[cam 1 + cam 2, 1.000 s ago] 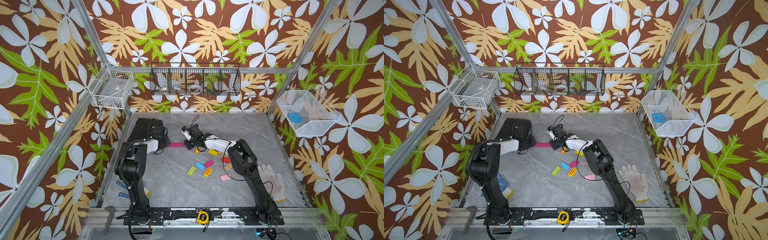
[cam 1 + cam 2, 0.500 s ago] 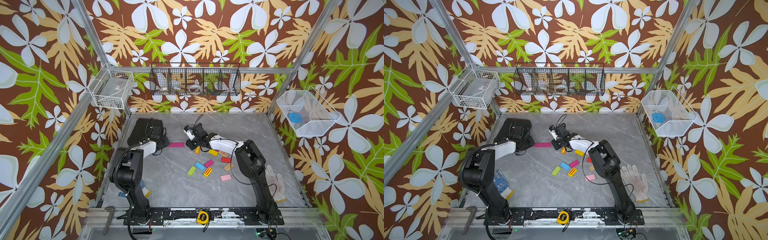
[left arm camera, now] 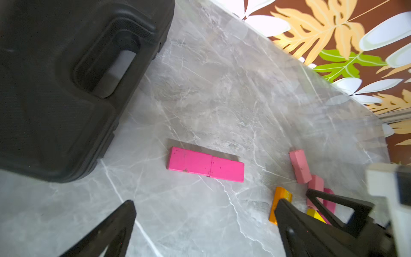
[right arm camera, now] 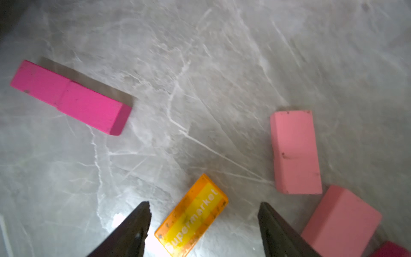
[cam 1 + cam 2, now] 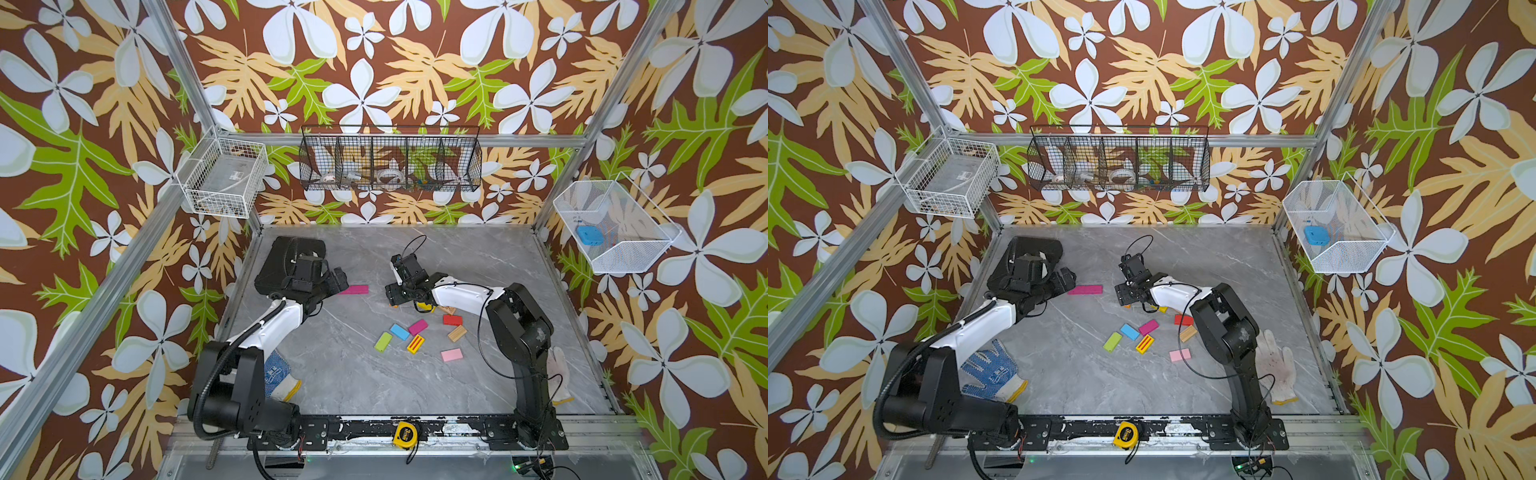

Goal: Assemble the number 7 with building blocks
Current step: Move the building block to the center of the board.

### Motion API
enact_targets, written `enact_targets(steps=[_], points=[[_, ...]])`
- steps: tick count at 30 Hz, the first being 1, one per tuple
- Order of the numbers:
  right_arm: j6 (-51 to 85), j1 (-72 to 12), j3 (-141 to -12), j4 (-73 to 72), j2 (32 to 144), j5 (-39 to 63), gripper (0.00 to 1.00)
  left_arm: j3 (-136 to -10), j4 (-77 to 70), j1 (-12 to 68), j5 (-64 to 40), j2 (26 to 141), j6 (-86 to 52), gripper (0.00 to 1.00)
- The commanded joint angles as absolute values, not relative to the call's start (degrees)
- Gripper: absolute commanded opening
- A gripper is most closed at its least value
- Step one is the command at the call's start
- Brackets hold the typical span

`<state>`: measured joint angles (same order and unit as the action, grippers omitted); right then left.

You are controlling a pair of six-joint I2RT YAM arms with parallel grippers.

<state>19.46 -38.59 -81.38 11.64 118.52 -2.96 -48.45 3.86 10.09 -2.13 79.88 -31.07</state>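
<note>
A yellow tape measure [image 5: 405,434] sits on the front rail between my two bases, with a blue-dotted glove [image 5: 990,372] by my left arm and a white glove [image 5: 1277,368] by my right. On the middle of the grey tabletop [image 5: 353,386] loose building blocks [image 5: 1129,331] lie flat and scattered: a green block [image 5: 383,341], a blue block [image 5: 400,331], a magenta block [image 5: 417,326], a striped yellow block [image 5: 415,344], a pale pink block [image 5: 451,354], a wooden block [image 5: 457,333] and a red block [image 5: 452,319]. Just beyond them my right pincer [image 4: 204,203] hangs low, spread wide and gripping nothing; an orange block [image 4: 192,215] printed "Supermarket" lies flat between its open fingers, a pair of pink blocks [image 4: 295,151] just beside it. Farther on, the magenta pair [image 3: 191,162] lies end to end, touching, in one short straight bar. My left pincer [image 3: 204,202] hovers just beside one end of that bar, spread wide and empty. Behind it, a black case [image 5: 282,253] lies in the far left corner of the tabletop.
</note>
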Motion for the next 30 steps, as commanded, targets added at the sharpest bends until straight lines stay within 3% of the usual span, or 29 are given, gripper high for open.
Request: enact_targets(steps=[1, 13, 30], points=[[22.89, -38.67, -81.42, 12.33, 118.99, -4.06, 0.77, -47.26, 5.26, 10.20, -3.33, 76.38, -30.17, 1.00], [24.43, -38.75, -81.39, 11.36, 120.63, -1.52, 0.64, -43.12, 11.46, 10.20, -3.47, 64.07, -28.30, 1.00], [26.92, -41.24, -75.17, 9.09, 116.88, -3.69, 0.39, -40.22, 9.61, 10.20, -3.61, 61.42, -29.25, 1.00]])
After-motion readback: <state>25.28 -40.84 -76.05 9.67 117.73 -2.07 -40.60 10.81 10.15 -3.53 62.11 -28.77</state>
